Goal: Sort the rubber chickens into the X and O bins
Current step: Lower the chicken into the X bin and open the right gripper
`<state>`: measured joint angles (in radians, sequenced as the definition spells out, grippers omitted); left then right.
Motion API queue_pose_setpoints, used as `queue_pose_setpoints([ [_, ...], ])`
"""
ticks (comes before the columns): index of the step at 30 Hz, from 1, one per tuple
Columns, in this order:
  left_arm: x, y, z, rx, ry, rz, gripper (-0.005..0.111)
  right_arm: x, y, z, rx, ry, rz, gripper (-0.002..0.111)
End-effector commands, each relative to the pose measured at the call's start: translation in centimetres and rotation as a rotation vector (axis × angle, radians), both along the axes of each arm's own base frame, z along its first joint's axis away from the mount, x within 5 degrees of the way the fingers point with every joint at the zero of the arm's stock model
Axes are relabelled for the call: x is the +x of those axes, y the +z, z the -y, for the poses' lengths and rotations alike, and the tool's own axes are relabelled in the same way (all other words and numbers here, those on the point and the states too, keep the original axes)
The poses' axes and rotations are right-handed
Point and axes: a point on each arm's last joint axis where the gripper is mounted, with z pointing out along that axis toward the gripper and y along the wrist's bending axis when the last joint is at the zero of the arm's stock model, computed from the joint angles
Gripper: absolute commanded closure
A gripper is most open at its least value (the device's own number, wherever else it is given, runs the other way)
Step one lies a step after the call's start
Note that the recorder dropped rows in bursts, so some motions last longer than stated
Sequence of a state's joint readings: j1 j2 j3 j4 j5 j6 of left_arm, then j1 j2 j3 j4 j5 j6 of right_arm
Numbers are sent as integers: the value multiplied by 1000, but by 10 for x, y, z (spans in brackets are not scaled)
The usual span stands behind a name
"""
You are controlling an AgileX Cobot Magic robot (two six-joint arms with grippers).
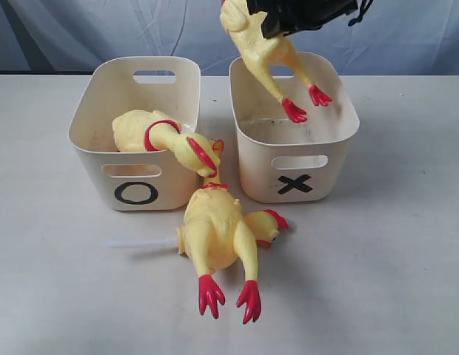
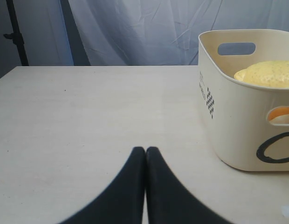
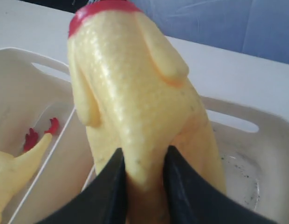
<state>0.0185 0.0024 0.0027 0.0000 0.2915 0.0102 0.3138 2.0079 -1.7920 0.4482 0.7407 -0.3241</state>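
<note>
**Chicken poised over the X bin**

The right fingers pinch a chicken by the body. Its red feet dangle below them, over the open X bin. To do this well, I'd lower it until the feet sit inside the walls, centre it between the rims, and only then let go, so it can't catch an edge.

The left fingers are pressed together on nothing, well above the desk, with the O bin just beside them. A second chicken lies in that bin, and a third chicken sprawls on the desk, well below the right fingers.

The held chicken's top is cut off, so I can't tell whether it has a head. I also can't tell whether the white tube joins the third chicken.
</note>
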Motion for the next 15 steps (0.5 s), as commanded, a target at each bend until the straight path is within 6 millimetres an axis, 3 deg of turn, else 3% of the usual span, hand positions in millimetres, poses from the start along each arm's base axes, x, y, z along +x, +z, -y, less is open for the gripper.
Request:
queue_pose_setpoints([
  [1,0,2,0,0,1,13,107,6,-10,2,-16,-16,-13,88],
  [7,0,2,0,0,1,13,107,7,-33,0,-39,5,-118,86],
  [12,0,2,0,0,1,13,107,7,-34,0,-38,2,-120,65],
  [15,0,2,0,0,1,13,107,7,-33,0,-38,3,-120,63],
])
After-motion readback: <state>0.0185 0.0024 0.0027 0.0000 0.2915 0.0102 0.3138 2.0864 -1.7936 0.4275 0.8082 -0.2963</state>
